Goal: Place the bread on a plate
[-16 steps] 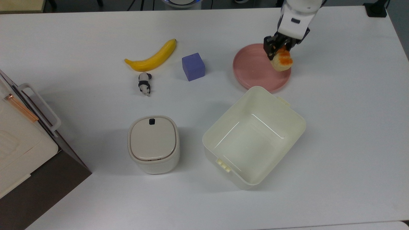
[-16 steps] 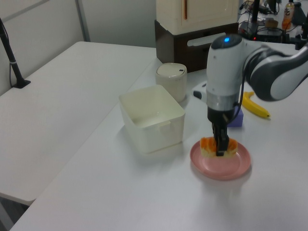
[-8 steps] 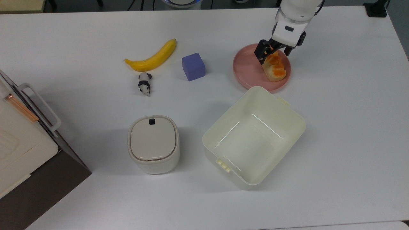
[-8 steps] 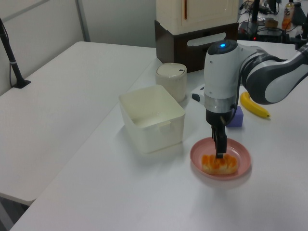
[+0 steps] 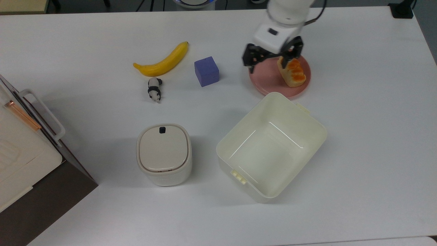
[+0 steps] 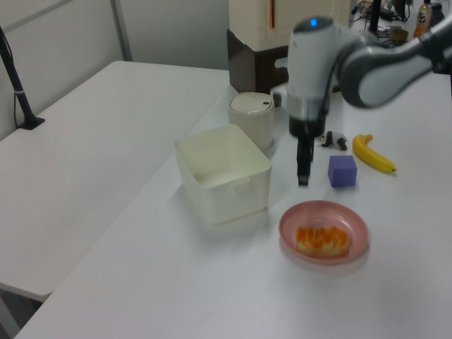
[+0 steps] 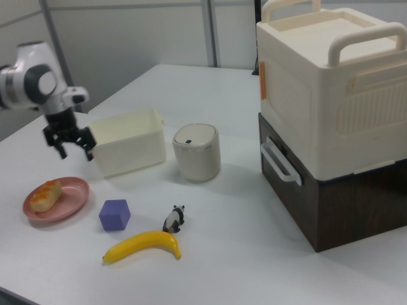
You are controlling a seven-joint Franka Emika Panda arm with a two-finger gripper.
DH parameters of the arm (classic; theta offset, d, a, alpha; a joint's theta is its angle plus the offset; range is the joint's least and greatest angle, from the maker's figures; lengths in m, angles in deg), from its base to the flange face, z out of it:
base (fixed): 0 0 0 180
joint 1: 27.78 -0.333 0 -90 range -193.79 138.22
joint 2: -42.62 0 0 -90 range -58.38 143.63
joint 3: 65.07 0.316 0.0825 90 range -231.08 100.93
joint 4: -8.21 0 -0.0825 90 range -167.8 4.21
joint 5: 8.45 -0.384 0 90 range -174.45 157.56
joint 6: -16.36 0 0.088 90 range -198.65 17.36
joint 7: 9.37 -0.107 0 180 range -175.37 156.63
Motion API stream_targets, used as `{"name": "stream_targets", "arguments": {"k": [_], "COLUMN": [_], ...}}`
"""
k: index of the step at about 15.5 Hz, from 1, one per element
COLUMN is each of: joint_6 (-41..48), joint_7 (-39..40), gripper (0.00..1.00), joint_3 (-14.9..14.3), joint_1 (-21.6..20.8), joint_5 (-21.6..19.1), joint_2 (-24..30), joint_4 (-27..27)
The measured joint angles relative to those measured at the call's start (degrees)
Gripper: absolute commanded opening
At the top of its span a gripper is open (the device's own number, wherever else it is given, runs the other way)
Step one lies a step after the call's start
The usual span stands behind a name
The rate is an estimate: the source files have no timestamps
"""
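Observation:
The bread (image 5: 291,72), an orange-topped loaf with cream sides, lies on the pink plate (image 5: 264,80) toward the top view's right. It also rests on the plate (image 6: 291,224) as the bread (image 6: 323,240) in the left view and as the bread (image 7: 46,194) on the plate (image 7: 67,202) in the right view. My gripper (image 5: 275,60) hangs open above the plate's far left part in the top view, holding nothing. In the left view the gripper (image 6: 302,174) is well above and behind the plate. The right view shows the gripper (image 7: 75,149) with fingers spread, beside the tub.
A large cream tub (image 5: 271,147) stands just in front of the plate. A purple cube (image 5: 206,71), a banana (image 5: 164,61) and a small panda toy (image 5: 154,89) lie to the top view's left. A lidded white bin (image 5: 164,153) stands in front of them, and a cream-and-brown cabinet (image 5: 20,160) stands further left.
The gripper let go of the bread, which dropped flat onto the plate. It then opened wide, rose and shifted toward the top view's left.

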Motion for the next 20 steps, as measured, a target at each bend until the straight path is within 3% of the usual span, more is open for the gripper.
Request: {"name": "stream_targets", "arguments": {"k": [5, 10, 20], "joint_6": [11.72, 15.99, 19.64], "joint_7": [0.07, 0.47, 5.17], "gripper": [1.0, 1.0, 1.0], "joint_3": [-0.37, -0.48, -0.4], "joint_1": [9.84, 15.98, 18.8], "joint_5": [0.09, 0.09, 0.09], "joint_2": [3.86, 7.04, 8.46], "joint_4": [6.85, 8.51, 9.45]}}
